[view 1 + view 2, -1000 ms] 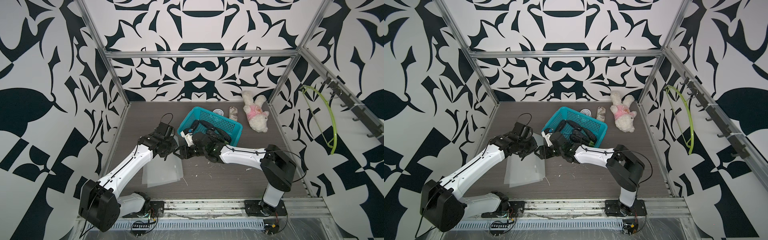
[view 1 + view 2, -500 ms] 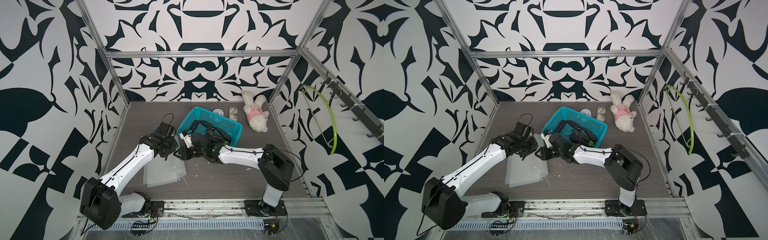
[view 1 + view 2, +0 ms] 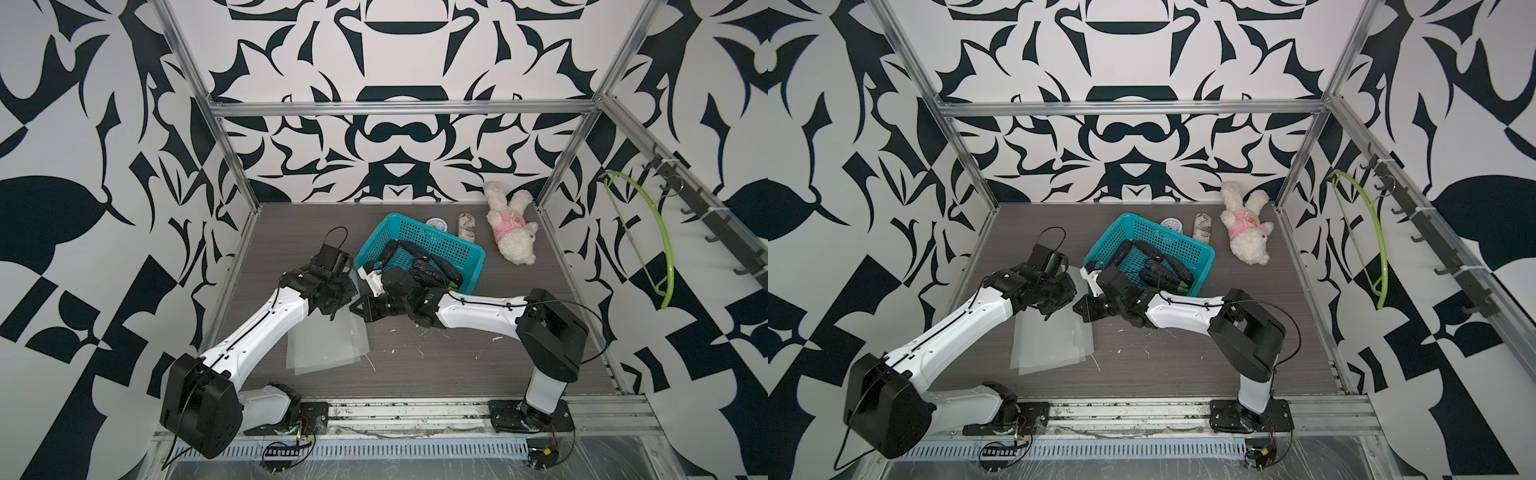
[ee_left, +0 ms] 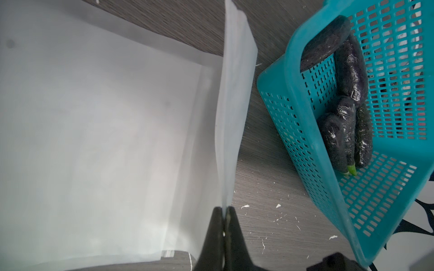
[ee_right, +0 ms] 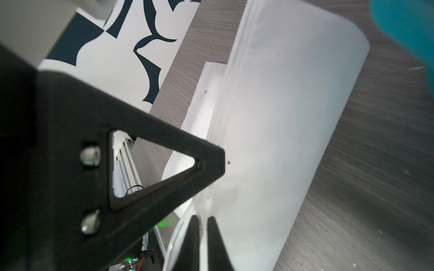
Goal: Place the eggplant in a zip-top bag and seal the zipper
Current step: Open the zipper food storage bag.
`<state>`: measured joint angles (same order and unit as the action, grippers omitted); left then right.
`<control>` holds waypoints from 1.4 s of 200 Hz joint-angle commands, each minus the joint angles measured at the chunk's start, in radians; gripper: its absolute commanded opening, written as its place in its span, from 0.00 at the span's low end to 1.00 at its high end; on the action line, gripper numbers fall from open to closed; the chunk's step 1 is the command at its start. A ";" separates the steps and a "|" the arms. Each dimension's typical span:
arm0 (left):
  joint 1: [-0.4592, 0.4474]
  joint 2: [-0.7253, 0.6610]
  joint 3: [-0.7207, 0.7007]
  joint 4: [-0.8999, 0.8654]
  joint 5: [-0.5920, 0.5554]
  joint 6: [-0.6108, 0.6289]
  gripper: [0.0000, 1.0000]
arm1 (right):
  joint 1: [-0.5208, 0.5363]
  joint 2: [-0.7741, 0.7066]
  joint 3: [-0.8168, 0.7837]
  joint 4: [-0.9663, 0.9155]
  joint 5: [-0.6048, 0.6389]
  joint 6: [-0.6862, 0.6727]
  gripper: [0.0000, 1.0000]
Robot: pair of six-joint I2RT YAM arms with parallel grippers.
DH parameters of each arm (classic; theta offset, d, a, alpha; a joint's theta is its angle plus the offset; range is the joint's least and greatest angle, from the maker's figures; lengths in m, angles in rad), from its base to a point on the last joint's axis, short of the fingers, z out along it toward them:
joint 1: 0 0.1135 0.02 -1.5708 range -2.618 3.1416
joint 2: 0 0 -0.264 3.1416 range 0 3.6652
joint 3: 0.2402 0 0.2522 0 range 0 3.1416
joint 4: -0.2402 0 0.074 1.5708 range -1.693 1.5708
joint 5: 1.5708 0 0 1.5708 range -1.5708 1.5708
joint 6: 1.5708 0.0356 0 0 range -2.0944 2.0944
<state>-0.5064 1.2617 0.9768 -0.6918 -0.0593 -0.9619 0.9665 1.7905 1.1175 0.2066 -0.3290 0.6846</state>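
Several long, dark purple eggplants (image 3: 440,268) with wrinkled, glossy skin and short green stem stubs lie heaped side by side in the teal perforated plastic basket (image 3: 453,245) toward the back of the dark wood-grain table (image 3: 457,365). One (image 4: 324,44) leans against the basket's wall with its end at the rim. The translucent white frosted plastic zip-top bag (image 3: 332,340) lies empty near the basket, in front of it, mostly flat on overlapping sheets (image 3: 303,365) of the same film. Its edge nearest the basket (image 4: 234,82) is lifted off the table and curls upward, pinched between the closed tips of the left gripper (image 4: 224,208) and of the right gripper (image 5: 203,218)
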 commanded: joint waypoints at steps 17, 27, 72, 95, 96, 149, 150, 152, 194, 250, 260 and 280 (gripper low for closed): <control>-0.004 -0.021 -0.016 0.016 0.018 0.001 0.18 | 0.005 -0.020 0.028 -0.024 0.019 -0.019 0.00; -0.003 -0.029 -0.020 0.021 0.021 0.005 0.29 | 0.005 -0.024 0.027 -0.025 0.021 -0.020 0.00; -0.003 -0.113 -0.068 0.083 0.029 0.039 0.69 | 0.005 -0.034 0.030 -0.054 0.042 -0.039 0.00; -0.004 -0.162 -0.119 0.140 0.084 0.074 0.70 | -0.002 -0.038 0.032 -0.072 0.060 -0.042 0.00; -0.004 -0.164 -0.122 0.142 0.088 0.074 0.70 | -0.003 -0.038 0.032 -0.073 0.061 -0.043 0.00; -0.002 -0.231 -0.258 0.250 0.147 0.052 0.58 | -0.041 -0.068 0.026 -0.057 0.019 -0.028 0.00; -0.003 -0.231 -0.259 0.250 0.144 0.051 0.58 | -0.041 -0.069 0.026 -0.057 0.018 -0.028 0.00; -0.004 -0.230 -0.259 0.248 0.141 0.051 0.57 | -0.044 -0.070 0.026 -0.058 0.016 -0.028 0.00; 0.009 -0.199 -0.282 0.352 0.191 0.040 0.52 | -0.054 -0.098 0.007 -0.048 0.001 -0.019 0.00; 0.009 -0.145 -0.262 0.278 0.170 0.058 0.40 | -0.064 -0.121 -0.003 -0.047 0.002 -0.017 0.00; 0.009 -0.142 -0.265 0.270 0.162 0.057 0.40 | -0.064 -0.121 -0.002 -0.049 -0.001 -0.016 0.00; 0.009 -0.145 -0.272 0.275 0.152 0.052 0.39 | -0.066 -0.120 0.000 -0.049 -0.003 -0.018 0.00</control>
<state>-0.4976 1.1172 0.7109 -0.3904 0.1097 -0.9157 0.8974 1.7180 1.1084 0.1215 -0.3149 0.6708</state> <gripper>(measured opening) 0.397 0.047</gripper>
